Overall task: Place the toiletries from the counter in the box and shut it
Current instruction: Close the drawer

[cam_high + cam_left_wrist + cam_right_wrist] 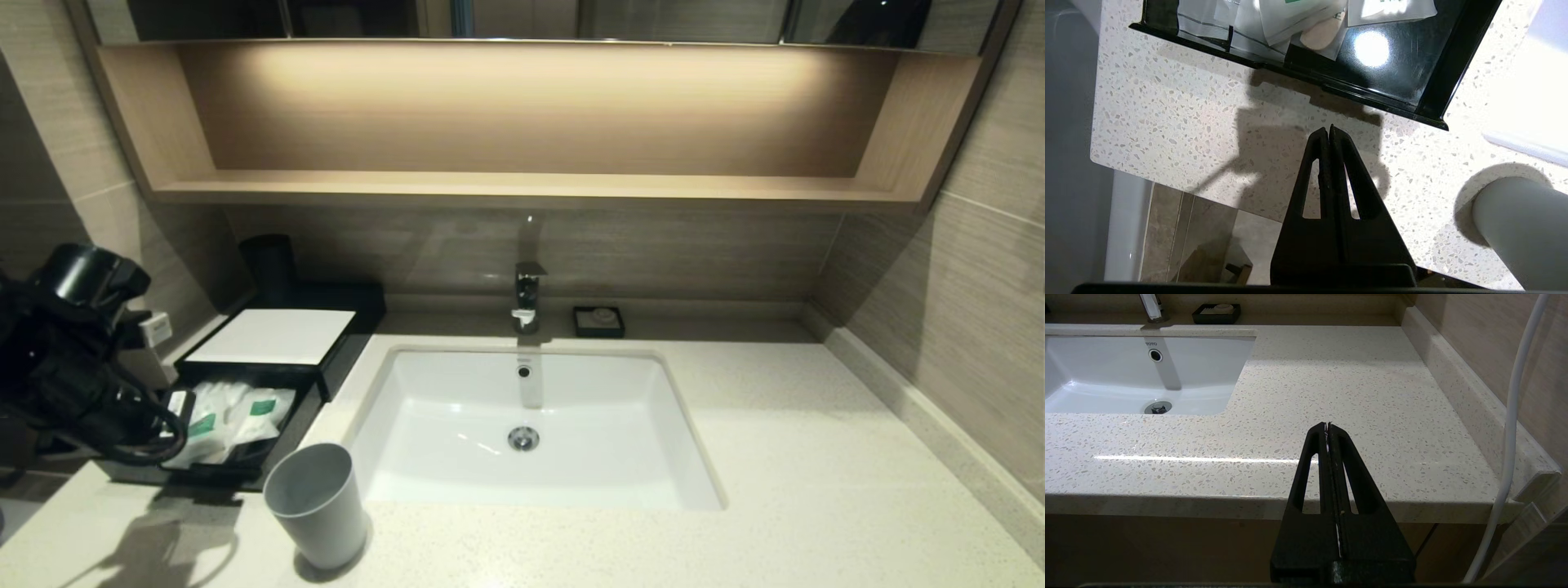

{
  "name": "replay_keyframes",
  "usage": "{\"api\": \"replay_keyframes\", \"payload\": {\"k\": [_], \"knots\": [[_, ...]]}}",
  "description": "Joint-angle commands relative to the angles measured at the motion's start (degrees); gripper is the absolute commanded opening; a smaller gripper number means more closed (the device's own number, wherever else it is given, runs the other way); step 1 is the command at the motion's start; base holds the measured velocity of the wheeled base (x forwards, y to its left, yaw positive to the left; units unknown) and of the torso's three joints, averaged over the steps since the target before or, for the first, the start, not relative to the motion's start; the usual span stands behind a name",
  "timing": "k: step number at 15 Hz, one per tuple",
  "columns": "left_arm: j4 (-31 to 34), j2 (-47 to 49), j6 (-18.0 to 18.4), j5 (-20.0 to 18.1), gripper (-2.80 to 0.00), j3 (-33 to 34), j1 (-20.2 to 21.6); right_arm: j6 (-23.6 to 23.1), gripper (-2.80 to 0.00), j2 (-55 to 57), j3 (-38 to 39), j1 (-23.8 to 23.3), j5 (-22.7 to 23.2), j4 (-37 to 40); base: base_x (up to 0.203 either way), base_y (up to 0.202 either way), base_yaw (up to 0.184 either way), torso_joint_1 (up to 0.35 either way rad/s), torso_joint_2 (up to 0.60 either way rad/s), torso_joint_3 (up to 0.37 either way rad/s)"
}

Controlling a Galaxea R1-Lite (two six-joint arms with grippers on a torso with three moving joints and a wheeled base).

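On cream speckled stone counter [775, 457], translucent green-labelled sachets [237, 416] lie inside the open black box [269, 371]; the left gripper [1329, 131], empty and closed beside the box, presumably will push it shut.

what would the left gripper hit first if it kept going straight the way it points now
Most likely the front edge of the open black box. The left gripper, fingers shut and empty, points across a bare strip of counter towards that edge. If it is angled downward, it could meet the counter first; depth is unclear.
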Motion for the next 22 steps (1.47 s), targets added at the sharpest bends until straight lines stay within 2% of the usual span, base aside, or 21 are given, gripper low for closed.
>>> {"api": "replay_keyframes", "payload": {"k": [1, 7, 22], "knots": [[0.13, -1.3, -0.05, -0.13, -2.8, 1.92, -0.08, 0.0, -2.8, -0.09, 0.09, 0.01, -0.01, -0.04, 0.0, 0.0, 0.0, 0.0, 0.0, 0.0], [-0.12, 0.47, -0.06, 0.04, -2.8, 3.36, 1.07, 0.0, -2.8, -0.09, 0.09, 0.01, -0.01, -0.04, 0.0, 0.0, 0.0, 0.0, 0.0, 0.0], [-0.14, 3.37, 0.03, -0.14, -2.8, 5.62, 0.02, 0.0, -2.8, -0.01, 0.05, 0.01, -0.01, -0.04, 0.0, 0.0, 0.0, 0.0, 0.0, 0.0]]}}
